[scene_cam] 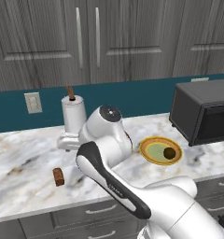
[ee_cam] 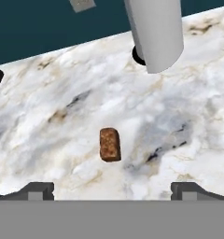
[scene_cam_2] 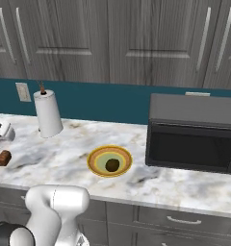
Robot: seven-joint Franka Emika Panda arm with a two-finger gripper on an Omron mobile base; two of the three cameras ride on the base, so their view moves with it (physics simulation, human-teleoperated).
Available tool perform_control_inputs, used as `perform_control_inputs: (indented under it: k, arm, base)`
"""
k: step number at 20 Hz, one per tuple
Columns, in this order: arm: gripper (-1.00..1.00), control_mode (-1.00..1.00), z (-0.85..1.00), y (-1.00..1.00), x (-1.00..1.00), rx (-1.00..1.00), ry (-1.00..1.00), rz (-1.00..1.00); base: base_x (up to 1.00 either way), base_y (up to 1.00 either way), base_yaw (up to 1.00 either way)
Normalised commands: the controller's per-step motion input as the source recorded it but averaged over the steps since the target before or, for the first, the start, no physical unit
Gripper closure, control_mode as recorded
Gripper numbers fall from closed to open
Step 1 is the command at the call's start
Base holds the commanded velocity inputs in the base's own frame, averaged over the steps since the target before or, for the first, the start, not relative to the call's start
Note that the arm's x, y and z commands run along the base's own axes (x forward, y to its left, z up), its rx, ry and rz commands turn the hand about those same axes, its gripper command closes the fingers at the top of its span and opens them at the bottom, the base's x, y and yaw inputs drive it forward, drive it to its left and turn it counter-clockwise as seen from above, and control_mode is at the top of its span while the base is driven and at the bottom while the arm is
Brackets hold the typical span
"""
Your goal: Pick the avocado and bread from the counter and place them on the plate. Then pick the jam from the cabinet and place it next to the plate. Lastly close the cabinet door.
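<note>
Hovering wide open with nothing held, the gripper (ee_cam: 112, 190) has the bread (ee_cam: 109, 144) at frame centre, just above its fingertips, long axis running top-to-bottom.

The arm (scene_cam: 109, 140) hides a stretch of tabletop (scene_cam: 25, 163) and the paper-towel roll's (scene_cam: 73, 114) base in the left base view. The microwave (scene_cam: 205, 114) runs off the right edge — its door partly cut. In the hand view, the roll's (ee_cam: 156, 32) top is cropped.

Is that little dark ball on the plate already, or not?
On it. The avocado sits inside the plate's pale green centre, seen from both base views.
</note>
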Motion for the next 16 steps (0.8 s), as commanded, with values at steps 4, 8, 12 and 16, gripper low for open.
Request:
perform_control_inputs:
  k: [4,8,12,16]
  arm:
    - [-1.0,-1.0,-0.23,0.16,-0.19,-0.02,0.0,0.09]
    - [-1.0,-1.0,-0.23,0.1,0.0,-0.08,0.0,0.04]
    - [-1.0,-1.0,-0.25,0.0,0.07,-0.1,0.0,0.02]
    - [-1.0,-1.0,-0.39,0.04,0.03,-0.09,0.0,0.02]
  base:
    - [0.0,0.0,0.0]
    - [0.0,0.0,0.0]
    - [0.0,0.0,0.0]
    - [0.0,0.0,0.0]
